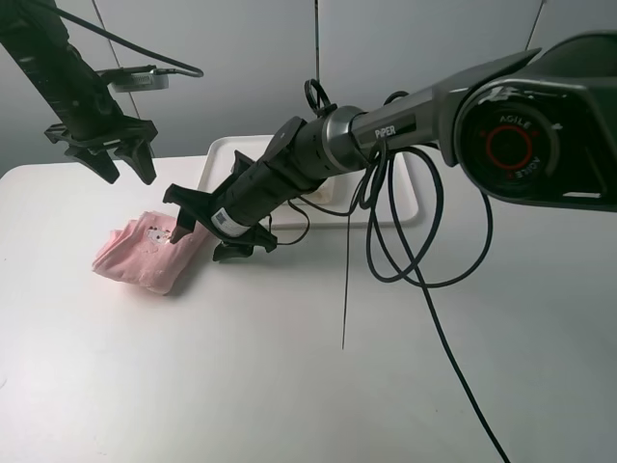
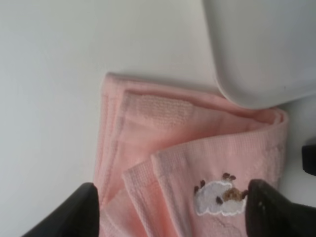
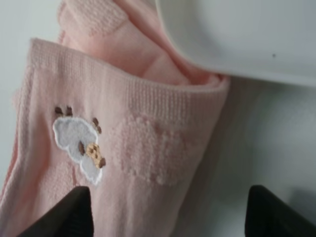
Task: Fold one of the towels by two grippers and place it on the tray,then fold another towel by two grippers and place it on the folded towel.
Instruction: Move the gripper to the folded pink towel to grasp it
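The white table (image 1: pixel 289 386) is carrying the white tray (image 1: pixel 224 152) at its far edge and, just in front of the tray's near-left corner, the folded pink towel (image 1: pixel 145 253) with its small embroidered face mark (image 2: pixel 219 196) showing. The right gripper (image 1: pixel 207 230) is reaching across with jaws spread wide and empty at the towel's right edge, one fingertip (image 1: pixel 181 231) over the cloth. The left gripper (image 1: pixel 120 159) is hovering above the towel, likewise wide open and holding nothing.

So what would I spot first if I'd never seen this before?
Probably the big black right arm, stretching across from the right so its open right gripper hangs just over the folded pink towel on the table's left side. Look close and the towel has a little stitched sheep. The white tray sits behind it, and the left gripper hangs above.
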Action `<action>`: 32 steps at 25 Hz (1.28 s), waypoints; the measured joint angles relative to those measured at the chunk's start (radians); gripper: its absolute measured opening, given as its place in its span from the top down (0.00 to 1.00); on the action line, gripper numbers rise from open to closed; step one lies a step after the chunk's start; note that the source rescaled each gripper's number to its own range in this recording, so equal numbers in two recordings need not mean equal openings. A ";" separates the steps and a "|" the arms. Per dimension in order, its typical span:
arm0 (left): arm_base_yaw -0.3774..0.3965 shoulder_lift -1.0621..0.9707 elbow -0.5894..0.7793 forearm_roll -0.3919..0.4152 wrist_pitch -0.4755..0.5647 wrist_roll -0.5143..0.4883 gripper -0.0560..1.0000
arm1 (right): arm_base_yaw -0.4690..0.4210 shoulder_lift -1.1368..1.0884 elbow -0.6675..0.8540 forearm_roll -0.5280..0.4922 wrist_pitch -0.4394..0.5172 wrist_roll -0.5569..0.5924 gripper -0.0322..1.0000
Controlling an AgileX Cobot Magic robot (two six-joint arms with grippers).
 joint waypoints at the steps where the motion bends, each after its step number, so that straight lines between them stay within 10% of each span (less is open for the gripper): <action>1: 0.000 0.000 0.000 0.000 0.000 0.000 0.20 | 0.002 0.000 0.000 0.000 -0.013 -0.002 0.30; 25: 0.000 0.000 0.000 -0.019 -0.004 0.002 0.20 | 0.049 0.031 -0.008 0.067 -0.097 -0.021 0.31; 32: 0.000 0.000 0.000 -0.019 -0.004 0.002 0.20 | 0.068 0.045 -0.008 0.073 -0.108 -0.023 0.57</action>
